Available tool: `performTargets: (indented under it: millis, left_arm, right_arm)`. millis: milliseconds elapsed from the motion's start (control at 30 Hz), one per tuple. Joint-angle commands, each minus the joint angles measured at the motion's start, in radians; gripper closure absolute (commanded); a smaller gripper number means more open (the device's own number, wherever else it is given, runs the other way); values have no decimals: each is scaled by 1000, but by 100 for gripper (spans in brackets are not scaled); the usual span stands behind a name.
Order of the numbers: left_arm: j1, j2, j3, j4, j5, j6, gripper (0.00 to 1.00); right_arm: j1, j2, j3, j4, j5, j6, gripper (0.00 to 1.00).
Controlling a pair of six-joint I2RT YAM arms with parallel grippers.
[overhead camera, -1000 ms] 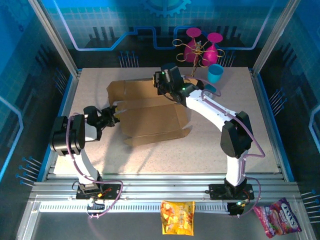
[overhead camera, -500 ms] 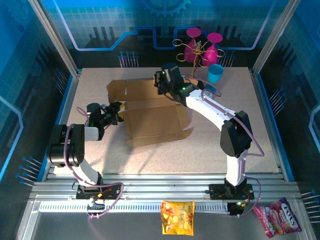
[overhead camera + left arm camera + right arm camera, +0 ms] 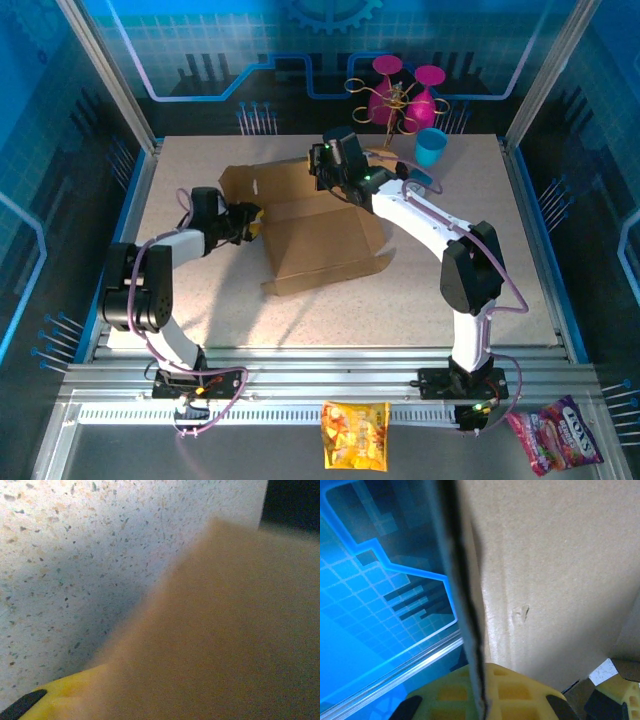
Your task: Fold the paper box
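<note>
The paper box (image 3: pixel 322 240) is a brown cardboard sheet lying partly folded mid-table, with its back panel raised. My left gripper (image 3: pixel 247 222) sits at the box's left edge, part open at a flap. In the left wrist view, blurred cardboard (image 3: pixel 225 630) covers the jaws and one yellow finger (image 3: pixel 60 702) shows beneath it. My right gripper (image 3: pixel 322 178) is at the box's back panel. In the right wrist view it (image 3: pixel 482 690) is shut on the upright cardboard edge (image 3: pixel 555 555), which runs between the yellow fingers.
Two pink glasses on a wire stand (image 3: pixel 400 95) and a blue cup (image 3: pixel 431 147) stand at the back right, close behind the right arm. Snack bags (image 3: pixel 355 435) (image 3: pixel 560 432) lie outside the table's front rail. The speckled table (image 3: pixel 200 300) is bounded by metal posts.
My left gripper has moved to the right with the flap. The box's left side lifted and the whole sheet shifted right. The right gripper barely moved.
</note>
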Motion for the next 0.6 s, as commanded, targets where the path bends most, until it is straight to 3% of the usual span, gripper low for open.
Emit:
performTargets:
  millis: [0, 300, 567]
  left_arm:
    - [-34, 33, 73, -229, -46, 154, 57]
    - [-76, 51, 200, -504, -166, 328, 57]
    - [-81, -231, 196, -655, -244, 422, 38]
  right_arm:
    - [4, -9, -12, 19, -4, 23, 100]
    - [8, -11, -33, 17, 11, 7, 100]
    - [0, 20, -101, 108, 51, -40, 100]
